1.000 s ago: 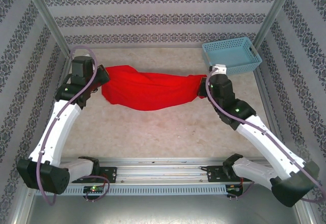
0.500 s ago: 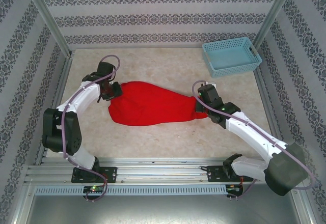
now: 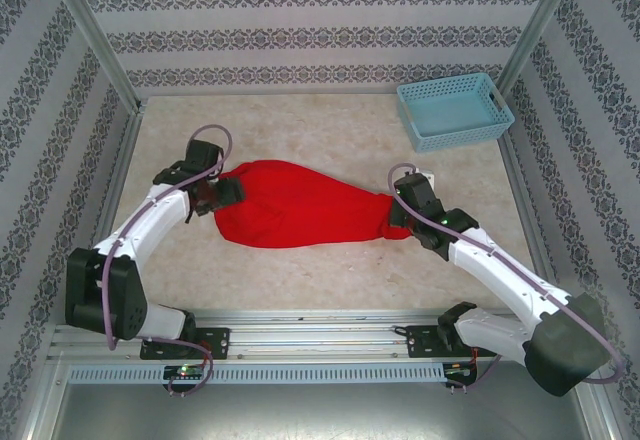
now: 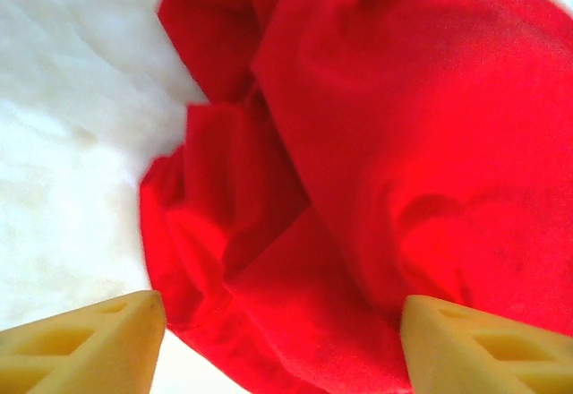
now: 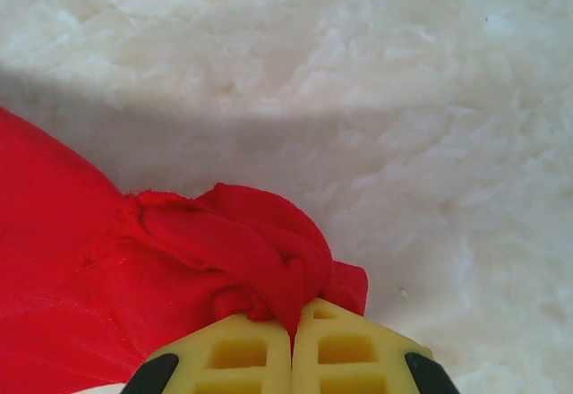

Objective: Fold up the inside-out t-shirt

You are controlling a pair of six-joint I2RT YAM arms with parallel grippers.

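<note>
Lowers the inside-out t-shirt [image 3: 295, 205] from its raised stretch onto the surface [image 3: 300, 275], leaving it slack across mid-frame, long axis running left to right. Parts the left claw [image 4: 282, 322] at the left end, cloth between and beyond the tips. Holds the right claw [image 5: 291, 340] clamped on the twisted right end.

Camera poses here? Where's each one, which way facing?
Top: above and behind the arms, looking down at the table, red t-shirt, blue basket; left gripper and right gripper in frame.
Left wrist: on the left arm, looking down past its open fingers at the t-shirt's crumpled end.
Right wrist: on the right arm, looking past its shut fingers pinching a t-shirt bunch, table beyond.
Shared: all three see the t-shirt.
</note>
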